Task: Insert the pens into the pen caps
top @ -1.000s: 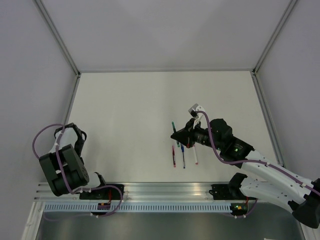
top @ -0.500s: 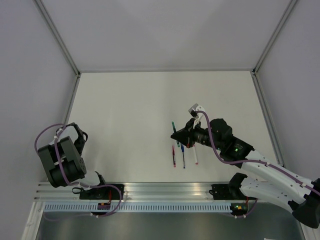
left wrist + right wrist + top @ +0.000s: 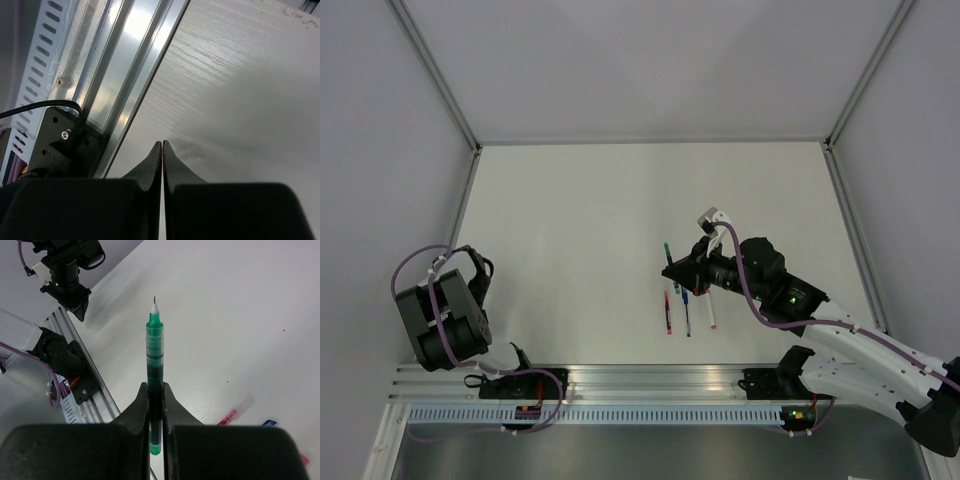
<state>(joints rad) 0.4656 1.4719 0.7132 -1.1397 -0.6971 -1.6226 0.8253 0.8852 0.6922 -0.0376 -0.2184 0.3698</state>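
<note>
One green pen (image 3: 155, 345) is pinched in the right hand (image 3: 155, 386), with the jaws clamped on the lower part of the barrel. Its long axis runs crosswise to the fingers, bare tip out on one side and butt end on the other. From the top cam it pokes out past the side of that hand, pointing away from the arm bases.

Three more lie flat on the counter (image 3: 570, 220) just behind the right hand, on the base side: the red pen (image 3: 667, 312), blue pen (image 3: 687, 316) and white pen (image 3: 711, 312). They sit side by side, nearly parallel, long axes running near-to-far.

The green barrel has dark bands, and any print is too small to read.

The left hand (image 3: 162, 146) is well apart from all that. Its fingers are pressed together on nothing, over the counter's near edge by the rail (image 3: 125, 75).
</note>
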